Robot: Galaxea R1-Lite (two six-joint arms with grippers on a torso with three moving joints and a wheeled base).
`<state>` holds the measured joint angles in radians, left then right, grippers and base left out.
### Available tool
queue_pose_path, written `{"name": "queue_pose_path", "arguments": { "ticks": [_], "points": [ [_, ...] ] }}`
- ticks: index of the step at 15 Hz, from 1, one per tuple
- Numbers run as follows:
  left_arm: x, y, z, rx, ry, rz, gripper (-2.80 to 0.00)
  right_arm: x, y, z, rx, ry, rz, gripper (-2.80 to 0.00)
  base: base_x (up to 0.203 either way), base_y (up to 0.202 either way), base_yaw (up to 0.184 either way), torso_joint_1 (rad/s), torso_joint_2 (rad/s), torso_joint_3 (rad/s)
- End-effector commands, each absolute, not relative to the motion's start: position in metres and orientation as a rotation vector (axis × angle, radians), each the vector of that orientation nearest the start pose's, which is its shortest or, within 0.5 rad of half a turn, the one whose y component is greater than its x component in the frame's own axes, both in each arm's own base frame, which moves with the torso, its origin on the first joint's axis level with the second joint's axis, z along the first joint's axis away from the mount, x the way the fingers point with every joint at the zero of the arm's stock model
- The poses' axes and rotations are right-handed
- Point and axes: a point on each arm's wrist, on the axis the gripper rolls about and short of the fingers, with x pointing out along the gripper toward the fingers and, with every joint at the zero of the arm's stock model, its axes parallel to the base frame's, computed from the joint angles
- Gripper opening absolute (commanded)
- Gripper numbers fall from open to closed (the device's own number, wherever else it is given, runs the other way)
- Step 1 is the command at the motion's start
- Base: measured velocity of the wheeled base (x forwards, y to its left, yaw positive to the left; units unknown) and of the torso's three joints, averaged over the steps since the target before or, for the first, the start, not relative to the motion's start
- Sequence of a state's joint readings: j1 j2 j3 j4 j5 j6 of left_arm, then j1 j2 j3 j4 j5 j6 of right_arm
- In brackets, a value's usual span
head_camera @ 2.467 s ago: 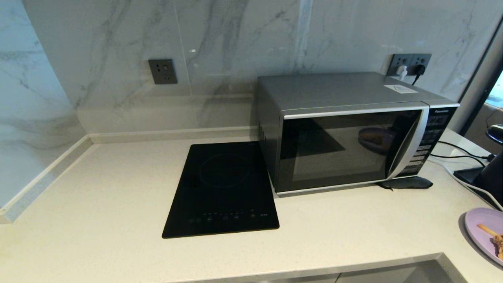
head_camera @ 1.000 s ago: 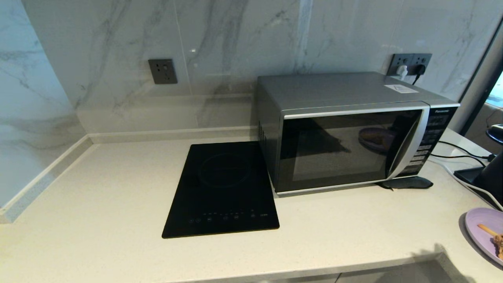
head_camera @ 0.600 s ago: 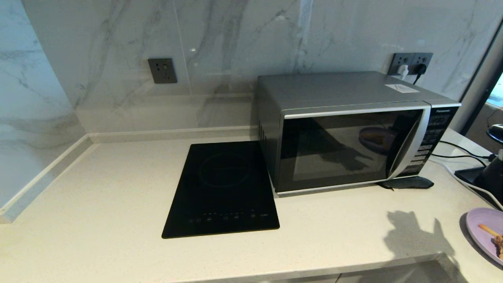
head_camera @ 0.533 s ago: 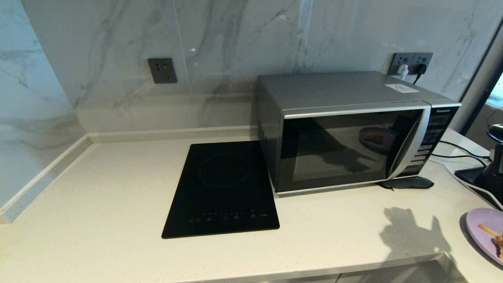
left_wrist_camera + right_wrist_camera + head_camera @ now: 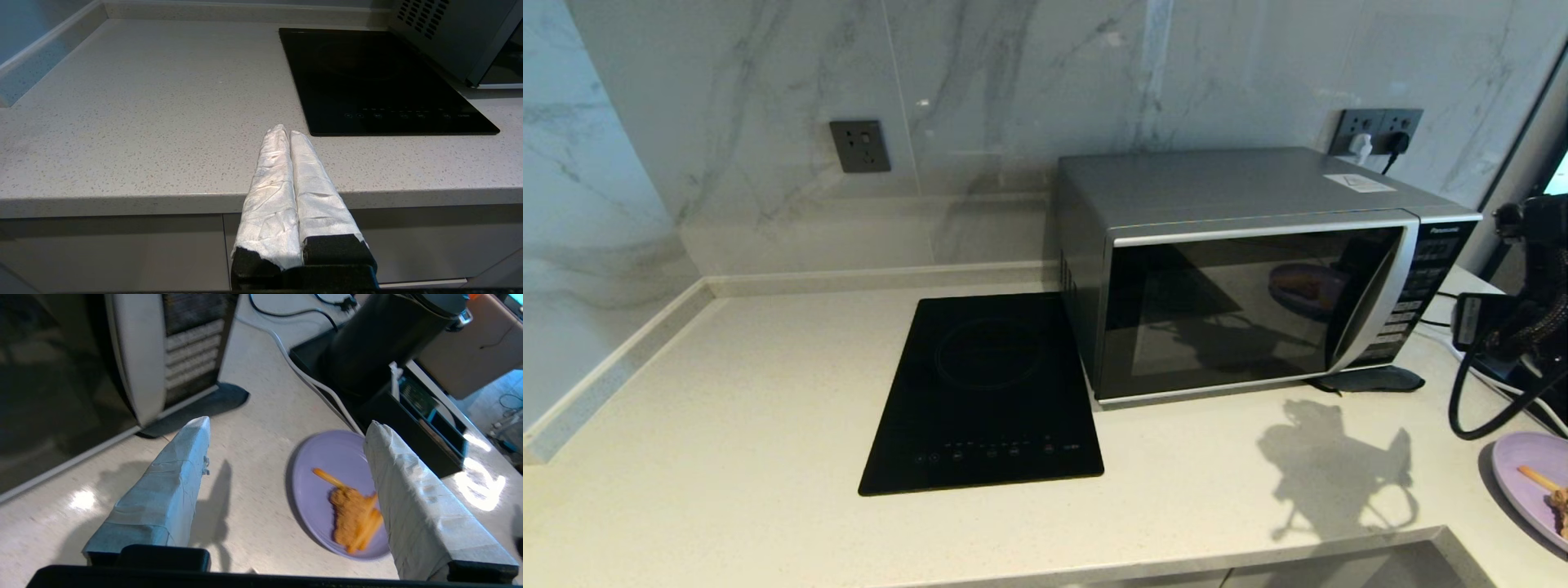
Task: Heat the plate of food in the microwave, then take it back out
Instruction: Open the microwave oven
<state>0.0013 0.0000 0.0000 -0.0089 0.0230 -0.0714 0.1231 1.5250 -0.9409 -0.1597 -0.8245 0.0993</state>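
The lavender plate of food [image 5: 1531, 482] lies on the counter at the far right, partly cut off by the head view's edge. In the right wrist view the plate [image 5: 327, 465] carries golden fried pieces [image 5: 355, 516]. My right gripper [image 5: 288, 424] hangs open above the counter between the plate and the microwave's front corner, with nothing held. The silver microwave [image 5: 1241, 261] stands with its dark door shut, and its curved handle [image 5: 137, 355] is close by. My left gripper [image 5: 288, 131] is shut and empty, low at the counter's front edge.
A flat black induction cooktop [image 5: 988, 392] lies left of the microwave. Behind the plate stand a black appliance [image 5: 376, 339] and trailing cords [image 5: 1478, 314]. A dark pad [image 5: 1368, 380] sits under the microwave's front right corner. The counter's front edge [image 5: 1258, 551] runs close below.
My right arm has risen into the head view at the right edge. Its shadow has slid up the counter toward the microwave. The plate and the microwave door have not moved.
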Motion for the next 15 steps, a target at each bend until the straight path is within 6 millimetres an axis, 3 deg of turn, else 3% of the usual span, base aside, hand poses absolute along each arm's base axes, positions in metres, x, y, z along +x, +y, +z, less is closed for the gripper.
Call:
{"name": "queue_pose_path", "arguments": {
  "ticks": [1,4,7,15],
  "points": [
    [-0.023,0.000,0.076,-0.072,-0.009,0.024,-2.80,0.284,0.027,0.205,-0.119,0.349,-0.718,0.00,0.000,0.000,0.000,0.000,0.00,0.000],
    [-0.023,0.000,0.076,-0.072,-0.009,0.024,-2.80,0.313,0.033,0.187,-0.102,0.298,-0.747,0.00,0.000,0.000,0.000,0.000,0.00,0.000],
    [-0.023,0.000,0.076,-0.072,-0.009,0.024,-2.80,0.333,0.036,0.188,-0.085,0.266,-0.753,0.00,0.000,0.000,0.000,0.000,0.00,0.000],
    [-0.023,0.000,0.076,-0.072,-0.009,0.024,-2.80,0.361,0.040,0.185,-0.078,0.252,-0.756,0.00,0.000,0.000,0.000,0.000,0.00,0.000]
  ]
}}
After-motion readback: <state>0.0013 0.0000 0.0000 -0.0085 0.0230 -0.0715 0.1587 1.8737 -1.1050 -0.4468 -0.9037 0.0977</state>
